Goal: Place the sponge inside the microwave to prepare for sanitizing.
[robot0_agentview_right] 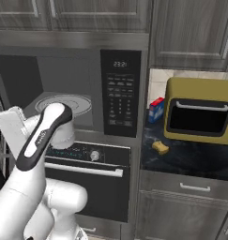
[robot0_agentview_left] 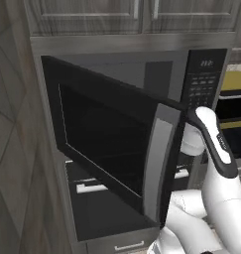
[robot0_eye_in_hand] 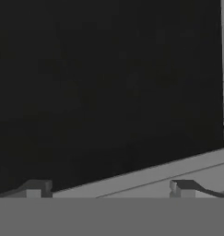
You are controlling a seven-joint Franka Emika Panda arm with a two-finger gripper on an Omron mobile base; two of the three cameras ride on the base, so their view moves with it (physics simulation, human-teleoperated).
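Standing wide apart at the bottom edge of the hand view, the claw, tips parted and gripping nothing, facing the dark glass of the microwave door at close range, probably having to do with swinging that door. Rising from the lower right of the left base view, the white arm, reaching behind the door's edge, so hiding the claw there. Hanging open across the centre of the left base view, the door, blocking most of the cavity from that side. Showing in the right base view instead, the microwave with its grey interior and round turntable bare at centre left, ready for loading. Lying farther off, right of centre in the right base view, the sponge, resting on the dark bench before the olive toaster oven, beside a small red-and-blue box, well apart from the arm and not yet picked up.
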